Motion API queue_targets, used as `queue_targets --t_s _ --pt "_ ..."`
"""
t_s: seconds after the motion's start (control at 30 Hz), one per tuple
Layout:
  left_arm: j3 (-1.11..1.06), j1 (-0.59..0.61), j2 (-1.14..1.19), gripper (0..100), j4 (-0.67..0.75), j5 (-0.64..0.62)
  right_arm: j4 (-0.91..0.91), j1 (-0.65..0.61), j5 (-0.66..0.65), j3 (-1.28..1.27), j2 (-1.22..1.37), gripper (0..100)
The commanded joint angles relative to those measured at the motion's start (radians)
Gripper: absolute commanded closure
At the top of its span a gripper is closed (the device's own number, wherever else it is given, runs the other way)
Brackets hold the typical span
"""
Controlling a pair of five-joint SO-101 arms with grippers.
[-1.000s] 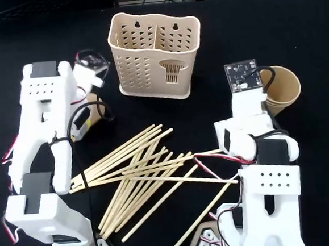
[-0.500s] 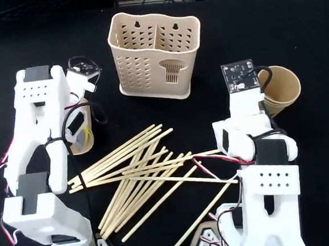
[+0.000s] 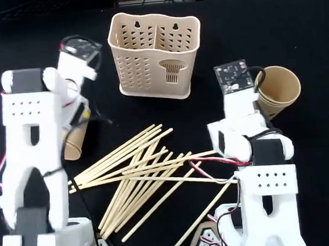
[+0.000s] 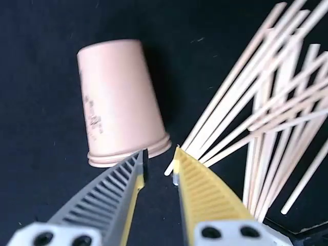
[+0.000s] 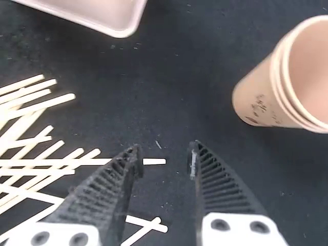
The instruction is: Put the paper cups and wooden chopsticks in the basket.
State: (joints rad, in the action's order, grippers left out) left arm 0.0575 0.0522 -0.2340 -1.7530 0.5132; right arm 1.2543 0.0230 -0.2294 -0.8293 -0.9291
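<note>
Left gripper (image 4: 160, 166) is empty, its jaws only a slim gap apart, hanging just short of the rim of a cup (image 4: 119, 100) that lies on its side on the black table (image 4: 41, 154). The cup's mouth faces the gripper and its base points away, so its long axis runs nearly in line with the fingers. Chopsticks (image 4: 256, 97) fan out just beside it, their near tips close to the yellow finger.

I judge that the step in hand is grasping this cup. The jaws should widen first, then pinch the wall at the rim with one finger inside the mouth. The squeeze should be gentle, since paper crushes and a lying cup rolls sideways.

Right gripper (image 5: 164, 159) is part open and empty above bare table. Stacked cups (image 5: 287, 87) stand near it upright, mouths up. A basket (image 5: 97, 13) corner sits further off.

From above, the single cup (image 3: 71, 146) shows partly under the left arm, well apart from the basket (image 3: 155, 72). Its length runs roughly along the arm. The chopsticks (image 3: 137, 171) lie between the two arms, mostly slanting up towards the basket.
</note>
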Motion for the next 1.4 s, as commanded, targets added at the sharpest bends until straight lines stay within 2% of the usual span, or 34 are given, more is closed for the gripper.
queue_targets --t_s 0.0,0.17,0.27,0.43,0.57,0.67,1.0,1.13,1.37 --pt "0.004 0.004 -0.103 89 0.002 0.002 -0.015 -0.021 0.000 0.012 -0.019 83.9" --pt "-0.018 0.277 -0.103 89 0.143 0.002 -0.014 -0.018 0.000 0.010 -0.019 83.9" --pt "-0.104 0.427 -0.054 89 0.279 0.002 -0.014 -0.021 0.000 0.010 -0.019 83.9" --pt "-0.338 0.521 0.066 89 0.554 -0.003 -0.018 -0.023 0.000 -0.005 -0.019 83.9" --pt "-0.475 0.512 0.133 89 0.729 -0.011 -0.023 -0.035 0.000 -0.048 -0.019 83.9" --pt "-0.535 0.470 0.144 89 0.778 -0.072 -0.060 -0.071 -0.002 -0.097 -0.019 83.9" --pt "-0.674 0.314 0.143 89 0.770 -0.101 -0.287 -0.295 0.000 -0.298 -0.019 83.5" --pt "-0.673 0.251 0.143 89 0.706 -0.164 -0.391 -0.377 0.000 -0.358 -0.019 83.5" --pt "-0.682 0.140 0.029 89 0.654 -0.226 -0.419 -0.502 0.000 -0.355 -0.019 83.5"
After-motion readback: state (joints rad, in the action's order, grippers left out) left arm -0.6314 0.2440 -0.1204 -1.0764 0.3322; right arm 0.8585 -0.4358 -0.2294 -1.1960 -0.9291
